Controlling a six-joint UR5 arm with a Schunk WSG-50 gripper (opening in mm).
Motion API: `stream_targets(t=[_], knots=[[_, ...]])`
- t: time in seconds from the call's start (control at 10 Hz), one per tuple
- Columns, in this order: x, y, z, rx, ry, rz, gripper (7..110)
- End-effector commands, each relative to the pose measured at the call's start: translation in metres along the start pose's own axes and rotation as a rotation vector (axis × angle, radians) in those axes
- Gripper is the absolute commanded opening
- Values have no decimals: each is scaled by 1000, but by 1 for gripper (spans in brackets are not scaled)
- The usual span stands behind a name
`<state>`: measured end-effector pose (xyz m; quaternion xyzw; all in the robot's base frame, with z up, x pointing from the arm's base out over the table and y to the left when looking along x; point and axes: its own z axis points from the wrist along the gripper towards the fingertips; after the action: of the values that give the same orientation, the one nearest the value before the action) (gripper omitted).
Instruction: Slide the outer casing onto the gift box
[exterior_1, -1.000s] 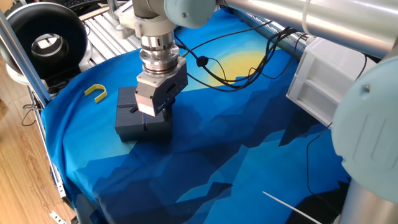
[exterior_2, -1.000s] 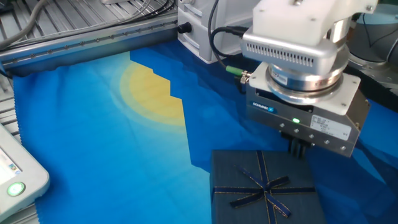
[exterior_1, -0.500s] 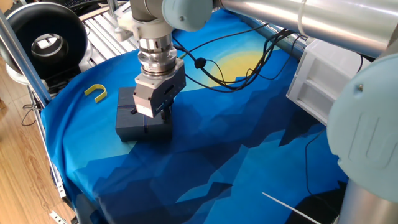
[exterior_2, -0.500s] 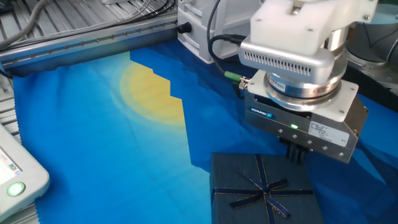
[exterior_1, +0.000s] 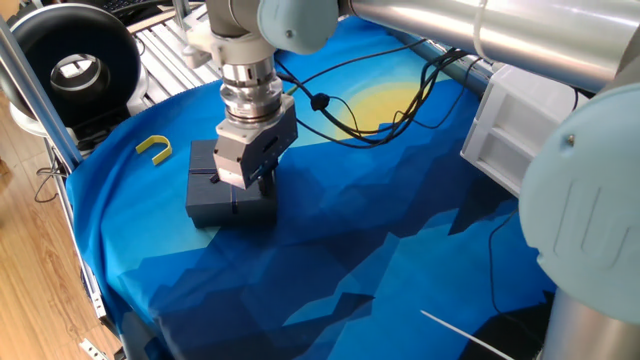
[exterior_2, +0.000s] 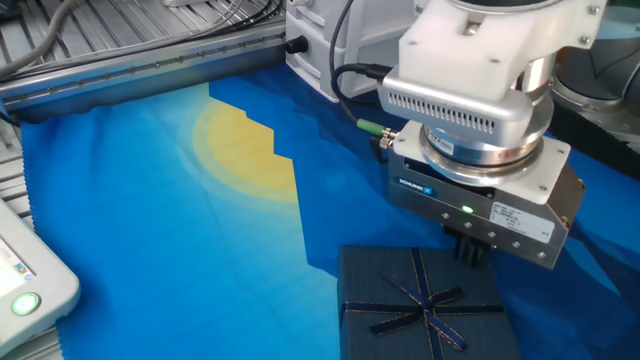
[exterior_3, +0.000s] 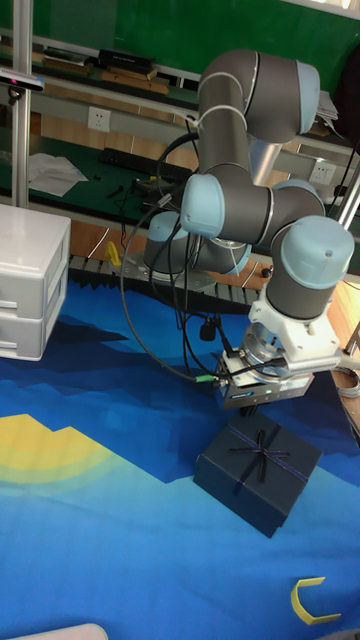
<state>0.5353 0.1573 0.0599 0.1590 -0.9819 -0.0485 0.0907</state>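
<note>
The table is covered with a blue cloth (exterior_1: 400, 250) printed with angular dark-blue shapes and a yellow sun patch. A white plastic drawer unit (exterior_3: 28, 280) sits at one edge and a small yellow hook (exterior_1: 154, 148) lies near another. The grey UR5 arm reaches down with its wrist vertical, the gripper (exterior_2: 472, 247) right at the far edge of the square dark navy outer casing (exterior_2: 425, 305) with its ribbon bow, which sits flat on the cloth. The jaws are nearly closed, showing just below the body.

Robotics lab, UR5 arm (exterior_3: 250, 200), aluminium framing (exterior_2: 130, 65)
</note>
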Motion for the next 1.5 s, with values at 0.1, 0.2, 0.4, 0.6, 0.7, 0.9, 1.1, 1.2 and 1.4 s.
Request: stream_targets(t=[0.1,0.2,0.4,0.6,0.7,0.9,1.1,1.2,1.4], knots=[[-3,7,-6,-16,6,6,7],[-1,11,-14,-20,11,9,7],[-14,15,-36,2,7,19,7],[-58,10,-50,20,-55,15,7],[-96,11,-53,-4,-125,14,7],[-151,13,-56,-19,-232,27,7],[-171,10,-51,7,-237,38,7],[-173,9,-48,10,-233,34,7],[-170,4,-45,19,-206,21,7]])
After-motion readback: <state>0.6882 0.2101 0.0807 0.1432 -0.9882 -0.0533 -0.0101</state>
